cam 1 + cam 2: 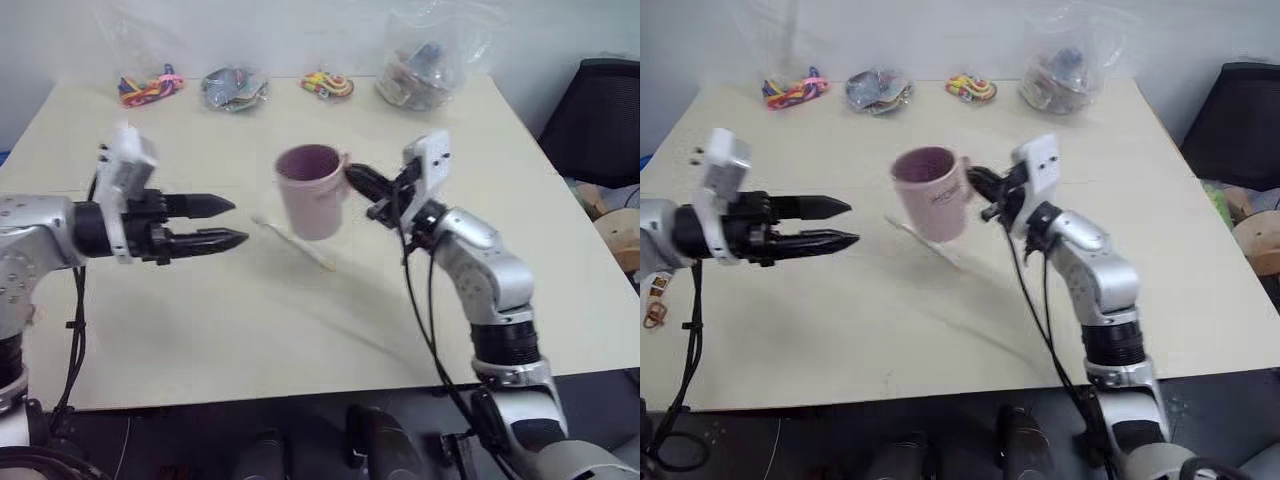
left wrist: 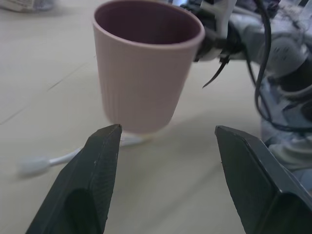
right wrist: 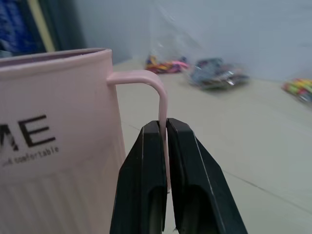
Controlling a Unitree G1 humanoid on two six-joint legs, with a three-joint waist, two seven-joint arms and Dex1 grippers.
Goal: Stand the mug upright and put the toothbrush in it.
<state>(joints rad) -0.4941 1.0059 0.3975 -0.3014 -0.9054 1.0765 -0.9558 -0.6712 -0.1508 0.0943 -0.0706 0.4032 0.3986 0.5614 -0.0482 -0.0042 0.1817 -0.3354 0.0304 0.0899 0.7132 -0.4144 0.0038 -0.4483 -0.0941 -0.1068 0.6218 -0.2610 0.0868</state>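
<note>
Holding one mug (image 1: 312, 192), one toothbrush (image 1: 295, 243) lying

wall (image 1: 300, 30): pale | table (image 1: 250, 330): cream | chair (image 1: 600, 120): black, right

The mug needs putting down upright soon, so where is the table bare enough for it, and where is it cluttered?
The right hand holds the mug by its handle above the toothbrush. The table looks bare along the near edge and between the open left hand and the toothbrush. The far edge is crowded with bags.
</note>
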